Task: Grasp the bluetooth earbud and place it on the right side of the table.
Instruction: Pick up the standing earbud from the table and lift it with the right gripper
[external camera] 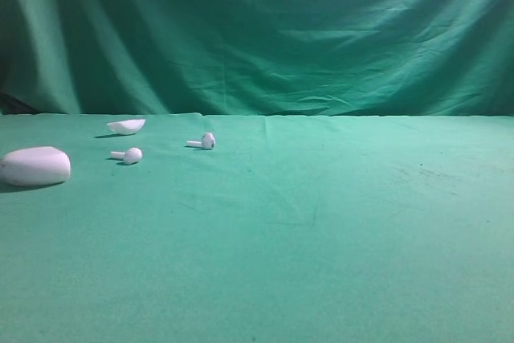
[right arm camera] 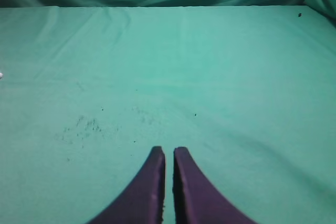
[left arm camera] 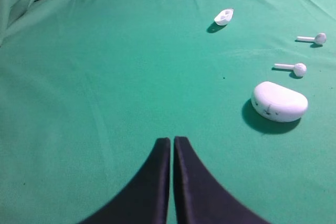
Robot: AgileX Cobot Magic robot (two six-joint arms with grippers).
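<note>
Two small white bluetooth earbuds lie on the left part of the green table (external camera: 337, 230). One earbud (external camera: 128, 155) (left arm camera: 298, 68) lies nearer the case. The other earbud (external camera: 204, 142) (left arm camera: 316, 38) lies further right. My left gripper (left arm camera: 171, 140) is shut with nothing in it, low over bare cloth and well short of both earbuds. In the right wrist view my right gripper (right arm camera: 169, 151) is also shut and empty, over bare cloth (right arm camera: 210, 66) with no earbud near it. Neither gripper shows in the exterior high view.
A white pebble-shaped case (external camera: 34, 166) (left arm camera: 279, 102) sits at the far left. A shallow white shell (external camera: 127, 125) (left arm camera: 224, 17) lies behind the earbuds. Draped green backdrop (external camera: 265, 30) rises behind the table's back edge. Faint dark specks (right arm camera: 86, 127) mark the cloth in the right wrist view.
</note>
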